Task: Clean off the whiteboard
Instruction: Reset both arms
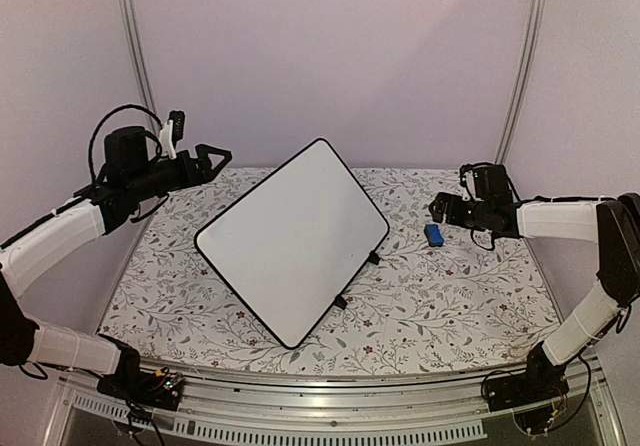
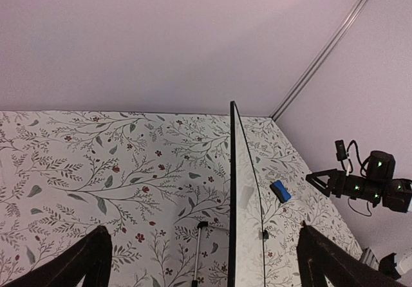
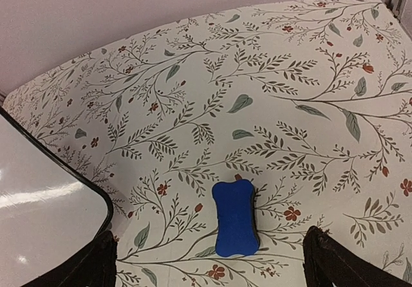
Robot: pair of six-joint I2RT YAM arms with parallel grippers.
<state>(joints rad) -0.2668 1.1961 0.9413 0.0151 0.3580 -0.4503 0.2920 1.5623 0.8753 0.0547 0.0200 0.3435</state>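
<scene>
- Top external view gives us the whiteboard [image 1: 292, 238] at the middle of the table [image 1: 450, 311]. It reads as a diamond, with one corner toward the far edge and one toward the near edge.
- Its two clip feet [image 1: 372, 258] sit on the lower edge, which runs diagonally from the near middle out toward the right edge. As best we can judge, the long axis follows that same diagonal.
- From the left wrist view we meet the board almost edge-on, its black rim a thin upright line. It stands steeply, leaning back toward the far left corner, with its white face turned toward the right edge.
- We see the left hand [image 1: 222, 154] raised over the far left corner, released, its fingers [image 2: 84, 264] spread wide and apart from the board.
- The right hand [image 1: 438, 209] hangs near the right edge, likewise released, with its fingers [image 3: 335, 261] wide apart.
- A blue eraser [image 3: 235, 218] lies flat on the table just ahead of the right hand, apart from the board's rounded corner. Its long axis points away from the wrist camera.
</scene>
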